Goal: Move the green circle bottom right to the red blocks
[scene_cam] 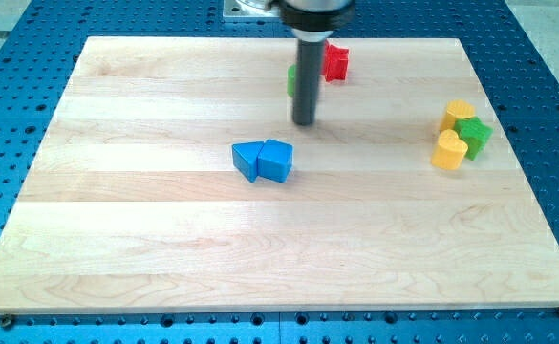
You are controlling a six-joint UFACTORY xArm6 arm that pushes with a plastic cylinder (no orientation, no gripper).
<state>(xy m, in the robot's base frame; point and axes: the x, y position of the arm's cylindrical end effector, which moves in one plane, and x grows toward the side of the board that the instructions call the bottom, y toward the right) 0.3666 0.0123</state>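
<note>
My tip rests on the board just below the green circle, which is mostly hidden behind the rod near the view's top centre; only its left edge shows. A red block lies just right of the rod, partly hidden by it, close to the green circle. Whether a second red block is behind the rod cannot be told.
Two blue blocks sit together below and left of the tip. At the view's right, two yellow blocks flank a green star-like block. The wooden board sits on a blue perforated table.
</note>
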